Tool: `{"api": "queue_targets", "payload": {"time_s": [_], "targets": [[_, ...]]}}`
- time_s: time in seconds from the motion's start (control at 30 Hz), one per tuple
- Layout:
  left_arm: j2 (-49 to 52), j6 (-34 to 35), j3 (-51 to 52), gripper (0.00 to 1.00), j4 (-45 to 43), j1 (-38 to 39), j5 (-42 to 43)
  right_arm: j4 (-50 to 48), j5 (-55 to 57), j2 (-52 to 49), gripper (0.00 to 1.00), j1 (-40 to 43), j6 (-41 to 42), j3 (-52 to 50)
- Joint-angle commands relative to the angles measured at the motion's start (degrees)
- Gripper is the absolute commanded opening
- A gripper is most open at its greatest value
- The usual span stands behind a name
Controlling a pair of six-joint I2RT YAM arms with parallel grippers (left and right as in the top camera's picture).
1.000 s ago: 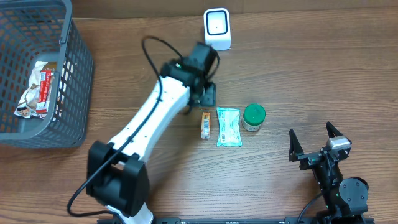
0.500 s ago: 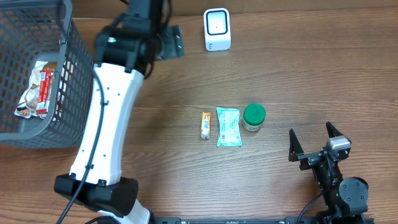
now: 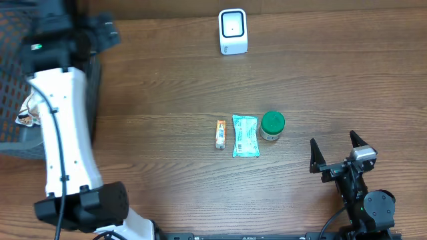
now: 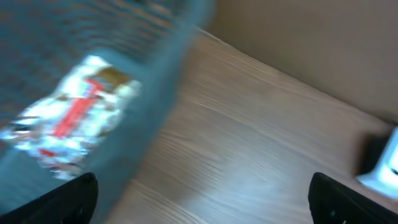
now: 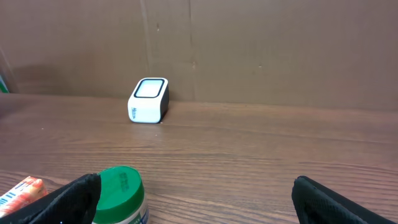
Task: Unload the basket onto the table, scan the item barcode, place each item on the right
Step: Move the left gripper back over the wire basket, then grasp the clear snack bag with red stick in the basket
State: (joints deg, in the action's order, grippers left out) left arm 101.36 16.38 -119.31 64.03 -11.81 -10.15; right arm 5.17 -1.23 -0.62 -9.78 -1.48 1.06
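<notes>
Scanning looked to me to be between items: the left gripper (image 4: pixel 202 205) hung over the grey basket (image 3: pixel 12 40) at the upper left of the overhead frame, fingers spread wide with nothing between them, though its wrist view was badly blurred. The basket held one crumpled white-and-red wrapped snack (image 4: pixel 74 118), lying on the mesh floor near the wall that faces the table (image 3: pixel 333 73); I could make out nothing else inside, and the arm hid much of it from above. The goods I judged already scanned sat in a short row at the centre of the frame: a small orange packet (image 3: pixel 221 134), a teal pouch (image 3: pixel 245 135) just beside it, and a green-lidded jar (image 3: pixel 272 125) close against the pouch's right edge. The white scanner (image 3: pixel 233 31) stood at top centre, well apart from that row. The right gripper (image 3: pixel 339 157) rested at the lower right, fingers also spread and empty, with the jar lid low in its own view. The next move, as I read it, called for bringing the left arm into the basket, pinching one item and turning its barcode toward the scanner's window.
</notes>
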Motion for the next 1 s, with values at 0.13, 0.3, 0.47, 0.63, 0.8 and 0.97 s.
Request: {"api": "queue_targets", "payload": {"time_s": [0.13,0.3,0.47,0.63,0.8,0.97], "targets": [[-1.36,-6.38,-1.66,1.0,-3.48,-12.22,-0.76,-0.37,0.24,0.46,1.0,0.15,-0.07,-0.59],[-1.25,-10.91,-1.66,1.0,-8.17,-17.31,-0.74,-0.35,0.24,0.46,1.0,0.15,-0.07,-0.59],[1.11,-15.26,-1.66,1.0,-11.45,-20.9,-0.7,-0.37,0.24,0.46,1.0,0.15,-0.07,-0.59],[6.88,-19.52,-1.66,1.0,-12.02,-22.34,-0.26,-0.35,0.24,0.46,1.0,0.15,-0.07,-0.59],[14.56,-22.91,-1.66,1.0,-12.02,-22.71,-0.28,-0.37,0.24,0.46,1.0,0.15,-0.07,-0.59],[21.77,-27.19,-1.66,1.0,-11.78,-22.73,-0.33,-0.37,0.24,0.46,1.0,0.15,-0.07,-0.59]]}}
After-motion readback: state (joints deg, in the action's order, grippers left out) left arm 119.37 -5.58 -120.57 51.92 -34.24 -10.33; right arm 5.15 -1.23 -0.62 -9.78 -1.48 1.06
